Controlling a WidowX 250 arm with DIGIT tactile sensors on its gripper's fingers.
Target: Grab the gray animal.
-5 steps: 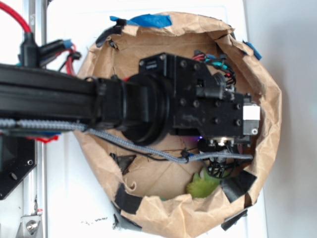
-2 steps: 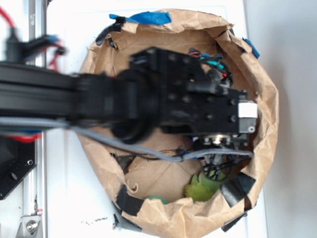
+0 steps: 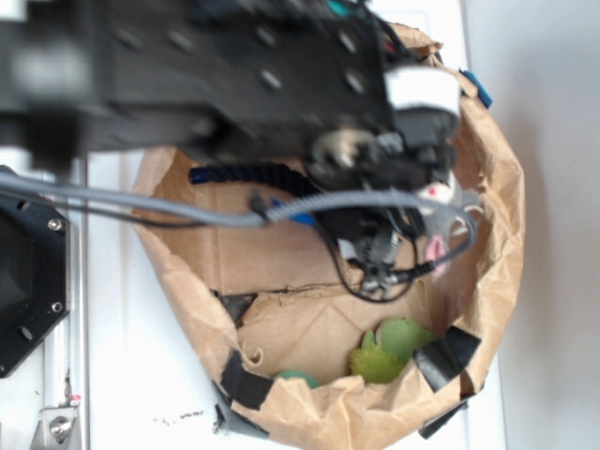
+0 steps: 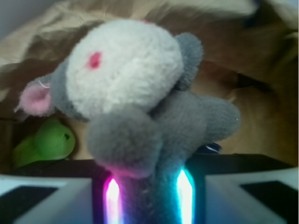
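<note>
**Holding the mouse: grab looks done**

Filling my wrist view, the mouse [image 4: 140, 112] sits with its gray body pinched between my two fingers, white face and one pink ear turned up and to the left. My gripper [image 4: 148, 196] is closed on its lower body; the plush bulges above the pads, so I judge the hold firm rather than a mere brush. In the exterior view the mouse [image 3: 439, 217] shows only as a bit of white face and a pink ear beneath my wrist, near the right wall of the paper bowl [image 3: 502, 234]. It hangs clear of the bowl floor.

Around it, the green toy [image 3: 389, 347] lies at the bowl's lower edge, well apart from my grip, and also shows low left in the wrist view. The rope [image 3: 246, 174] lies along the upper left of the bowl, partly under my arm.

As I judge it, the grasp itself is made; what is left is keeping it.
</note>
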